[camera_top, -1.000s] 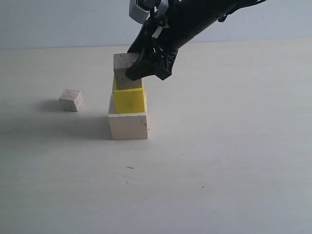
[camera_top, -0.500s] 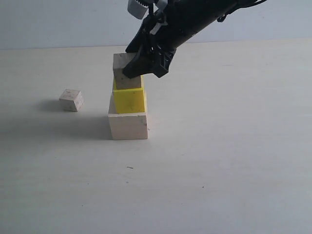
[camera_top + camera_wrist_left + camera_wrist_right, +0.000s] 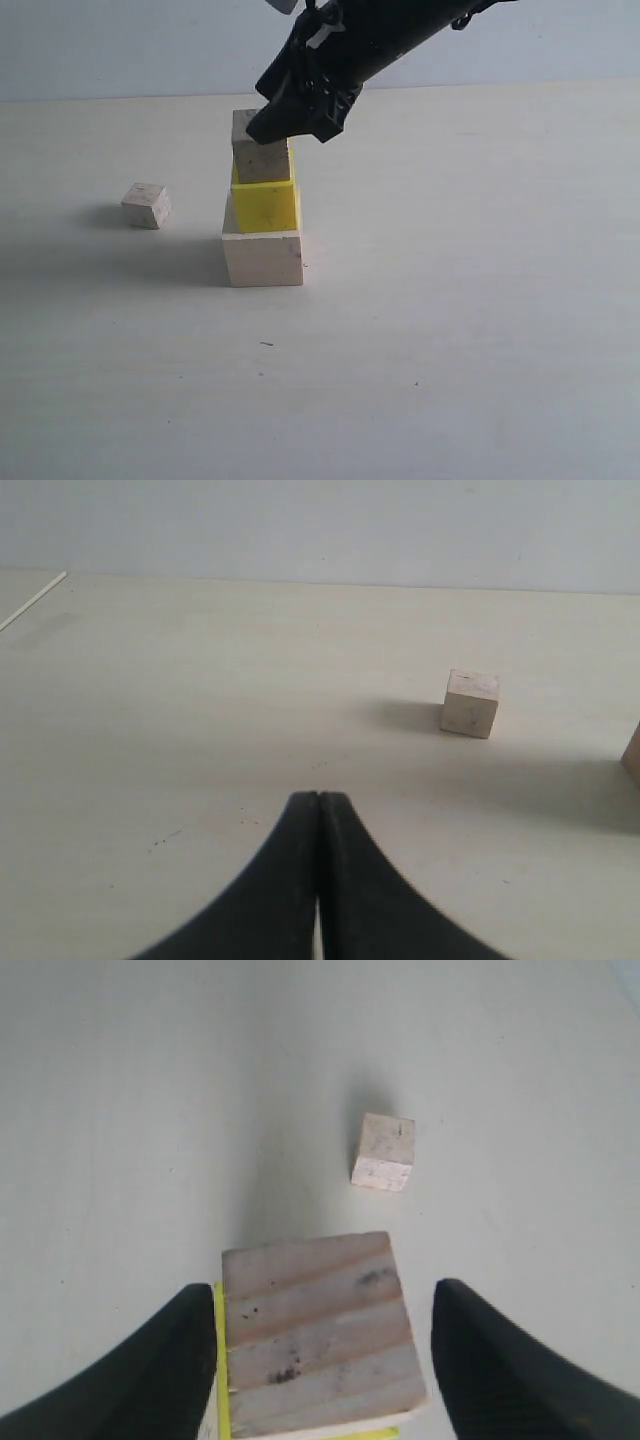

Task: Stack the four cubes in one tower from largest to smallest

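Pale bench (image 3: pixel 480 330) runs bare under a grey wall. At the left, the left tool (image 3: pixel 318 805) sits low with its tips pressed together, empty, facing the lone small speckled beige-grey wooden cube (image 3: pixel 146 205). That cube rests well apart from the stack, probably meant for last. Right of it, 3 tiers stand: large pale beige wooden cube (image 3: pixel 262 257) as the steady base, medium bright yellow cube (image 3: pixel 265 207), then a second small speckled cube (image 3: pixel 260 158) on top. The right tool (image 3: pixel 288 118) hangs over that top block, spread to both sides and pinching nothing, so I judge it released.
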Motion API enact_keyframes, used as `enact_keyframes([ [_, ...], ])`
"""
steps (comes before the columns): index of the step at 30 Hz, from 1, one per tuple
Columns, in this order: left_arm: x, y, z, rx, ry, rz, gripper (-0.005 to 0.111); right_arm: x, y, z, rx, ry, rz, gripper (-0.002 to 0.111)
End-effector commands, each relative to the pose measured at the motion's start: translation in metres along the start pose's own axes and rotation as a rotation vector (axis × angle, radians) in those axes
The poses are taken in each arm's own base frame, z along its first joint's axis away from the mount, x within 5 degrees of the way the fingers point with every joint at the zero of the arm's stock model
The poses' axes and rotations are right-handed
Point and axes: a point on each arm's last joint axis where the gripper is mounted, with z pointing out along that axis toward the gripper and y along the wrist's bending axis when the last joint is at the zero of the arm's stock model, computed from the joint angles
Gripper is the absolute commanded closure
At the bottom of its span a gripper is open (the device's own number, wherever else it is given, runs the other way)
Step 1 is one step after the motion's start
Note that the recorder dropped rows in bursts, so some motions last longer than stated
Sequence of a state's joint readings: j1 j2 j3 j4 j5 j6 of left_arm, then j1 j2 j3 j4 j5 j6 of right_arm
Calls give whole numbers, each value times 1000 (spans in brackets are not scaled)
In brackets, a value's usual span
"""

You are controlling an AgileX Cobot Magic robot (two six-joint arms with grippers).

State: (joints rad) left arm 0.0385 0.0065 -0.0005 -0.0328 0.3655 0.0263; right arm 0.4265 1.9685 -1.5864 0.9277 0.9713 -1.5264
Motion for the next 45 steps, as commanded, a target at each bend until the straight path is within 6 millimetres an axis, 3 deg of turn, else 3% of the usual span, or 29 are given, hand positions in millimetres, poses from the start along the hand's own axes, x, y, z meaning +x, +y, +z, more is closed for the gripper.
enact_keyframes([
  [1,-1,0,0,2,-18,-9,107,-24,8,-27,43,-56,41,48],
  [4,-1,0,0,2,-18,-9,107,-46,17,-57,119,-98,165,54],
  [10,-1,0,0,2,-18,-9,107,-63,37,-100,235,-29,106,108],
  [17,-1,0,0,2,-18,-9,107,-81,50,-137,387,-113,338,108],
  [22,-1,0,0,2,-18,-9,107,-75,79,-157,419,-108,370,108],
  [26,-1,0,0,2,-18,-9,107,-60,112,-175,507,-192,450,108],
  [30,-1,0,0,2,-18,-9,107,-33,149,-193,656,-365,564,108],
  [33,-1,0,0,2,-18,-9,107,-12,178,-204,739,-451,558,108],
  [39,-1,0,0,2,-18,-9,107,28,239,-211,737,-471,521,108],
  [45,-1,0,0,2,-18,-9,107,64,265,-230,991,-490,522,108],
])
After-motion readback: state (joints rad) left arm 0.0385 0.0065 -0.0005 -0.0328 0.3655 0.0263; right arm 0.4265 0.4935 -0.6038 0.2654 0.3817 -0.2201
